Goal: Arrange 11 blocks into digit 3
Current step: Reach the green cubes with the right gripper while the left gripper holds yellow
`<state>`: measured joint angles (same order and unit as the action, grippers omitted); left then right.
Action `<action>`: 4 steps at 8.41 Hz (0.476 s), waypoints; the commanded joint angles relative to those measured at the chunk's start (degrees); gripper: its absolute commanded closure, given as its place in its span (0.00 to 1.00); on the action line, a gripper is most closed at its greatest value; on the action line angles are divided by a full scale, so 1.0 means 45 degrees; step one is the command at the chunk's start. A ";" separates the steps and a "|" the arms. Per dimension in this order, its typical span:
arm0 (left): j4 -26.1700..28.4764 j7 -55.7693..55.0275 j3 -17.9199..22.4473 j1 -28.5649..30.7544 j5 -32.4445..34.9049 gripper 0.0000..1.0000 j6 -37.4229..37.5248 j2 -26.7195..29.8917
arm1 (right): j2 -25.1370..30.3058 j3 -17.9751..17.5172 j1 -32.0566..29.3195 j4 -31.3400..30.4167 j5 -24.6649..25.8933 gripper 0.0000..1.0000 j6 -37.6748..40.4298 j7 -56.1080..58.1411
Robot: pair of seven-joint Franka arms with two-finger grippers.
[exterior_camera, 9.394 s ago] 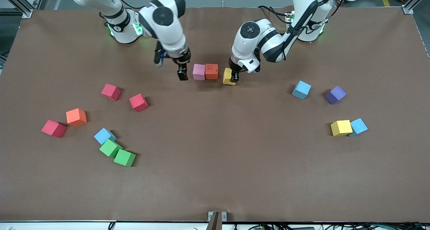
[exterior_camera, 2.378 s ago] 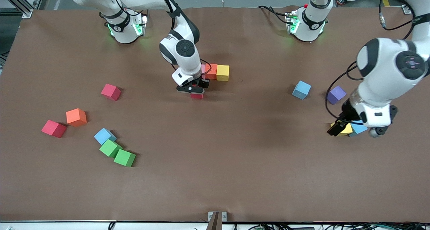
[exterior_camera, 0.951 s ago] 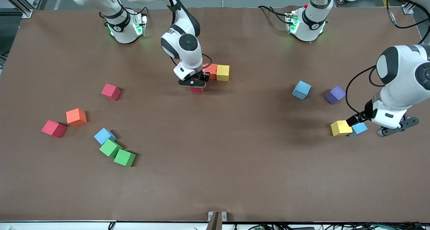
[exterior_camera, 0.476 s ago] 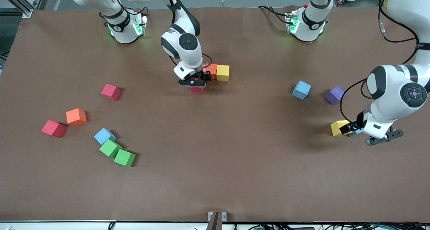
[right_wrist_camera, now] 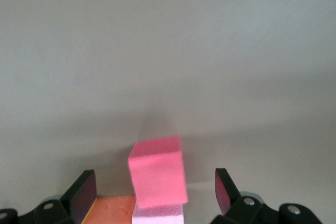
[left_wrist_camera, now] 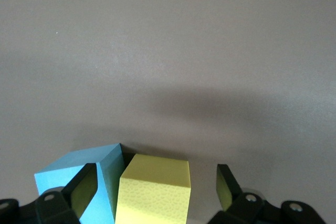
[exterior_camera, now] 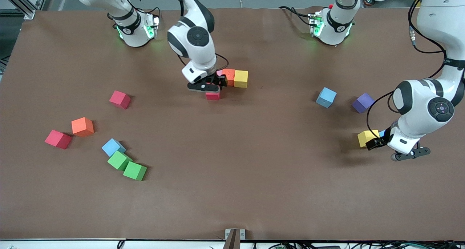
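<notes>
The brown worktop (exterior_camera: 232,191) was seen to carry all the cubes, and no brand, label or readable writing could be made out on anything.

The right gripper (exterior_camera: 212,86) was held just above the red cube (exterior_camera: 213,95), which had been set down touching the pink cube (right_wrist_camera: 157,214) of the first row and nearer to the front camera than it. In the right wrist view the fingers (right_wrist_camera: 84,191) were spread wide, well clear of the red cube's sides, and nothing was gripped. Half a second earlier that gripper had sat lower, around the cube. The row itself was made up of the pink cube, largely hidden by the gripper in the front view, the orange cube (exterior_camera: 229,76) and a yellow cube (exterior_camera: 241,78).

The left gripper (exterior_camera: 375,143) was lowered at the left arm's end, its fingers (left_wrist_camera: 84,188) fully apart above the second yellow cube (exterior_camera: 366,137), which was not yet squeezed; a blue cube (left_wrist_camera: 79,169) was pressed against that cube's side. A second earlier the gripper had stood farther toward the blue cube.

Loose cubes were left elsewhere: another blue cube (exterior_camera: 326,97), the purple cube (exterior_camera: 363,103), and, toward the right arm's end, two green cubes (exterior_camera: 127,165).
</notes>
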<state>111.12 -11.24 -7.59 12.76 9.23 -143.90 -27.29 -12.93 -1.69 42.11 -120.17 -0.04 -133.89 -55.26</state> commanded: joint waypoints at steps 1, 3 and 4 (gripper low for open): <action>-0.0006 0.0658 0.0065 -0.0024 0.0079 0.00 -0.0752 -0.0360 | 0.0199 -0.0094 -0.2274 0.0316 -0.0128 0.00 0.0360 0.0189; 0.0013 0.0741 0.0065 0.0191 0.0098 0.00 -0.1087 -0.0557 | -0.0170 -0.0094 -0.4503 0.1367 0.0009 0.00 0.0437 0.1274; 0.0052 0.0915 0.0065 0.0191 0.0098 0.00 -0.1088 -0.0615 | -0.0985 -0.0094 -0.5306 0.2203 0.0009 0.00 0.0341 0.2057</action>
<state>111.15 -8.13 -7.36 13.51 9.23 -148.07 -30.04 -13.29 -0.91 21.62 -114.73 0.07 -132.51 -48.53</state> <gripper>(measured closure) 0.000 0.000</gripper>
